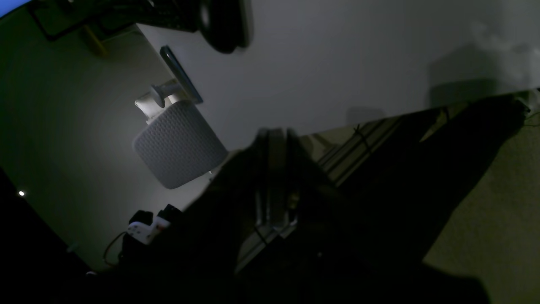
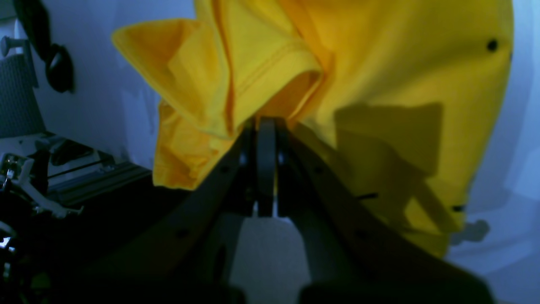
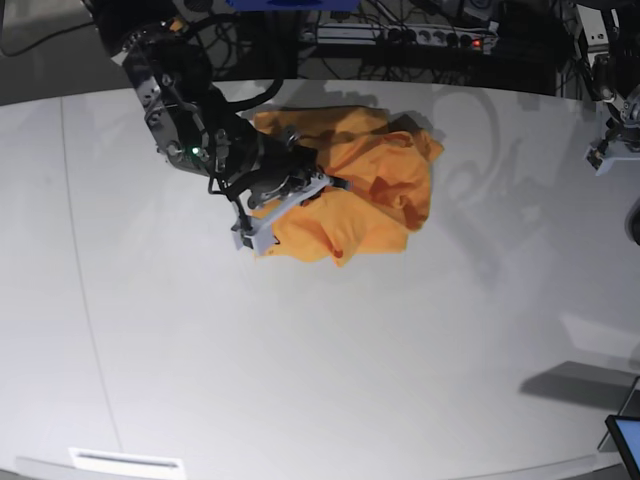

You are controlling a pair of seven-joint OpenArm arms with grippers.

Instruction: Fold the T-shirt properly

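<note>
We see our right arm (image 3: 190, 110) reaching in from the far left edge, its gripper (image 2: 265, 126) shut and empty above the shirt (image 3: 370, 190). Our left gripper (image 1: 276, 143) is closed on nothing, its arm parked out at the right edge.

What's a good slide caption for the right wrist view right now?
Right gripper shut and empty over the yellow T-shirt, the cloth lying on the white table.
</note>
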